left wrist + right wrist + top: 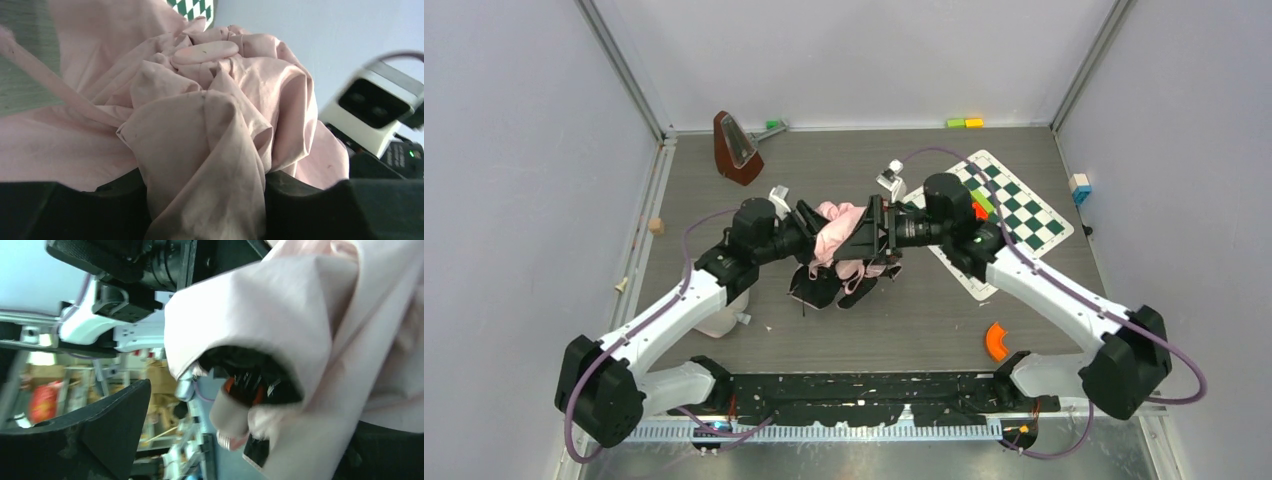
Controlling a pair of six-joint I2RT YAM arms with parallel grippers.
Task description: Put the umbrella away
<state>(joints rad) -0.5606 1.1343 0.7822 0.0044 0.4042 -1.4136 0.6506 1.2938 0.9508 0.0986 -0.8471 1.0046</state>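
The grey table (904,320) carries a brown metronome (736,148) beyond the left pincer (814,232). A chessboard mat (1019,215) lies behind the right pincer (856,238), an orange arc (995,341) nearer. Below both, the umbrella's (824,288) black folds seem to touch it.

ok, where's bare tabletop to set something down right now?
Two patches: the back strip between the brown pyramid metronome and the green-and-white checkered mat; and the front centre, between the black-and-pink folding umbrella and the black base rail, left of the orange curved piece. Crowded mid-table, where the left gripper and right gripper meet at the umbrella.
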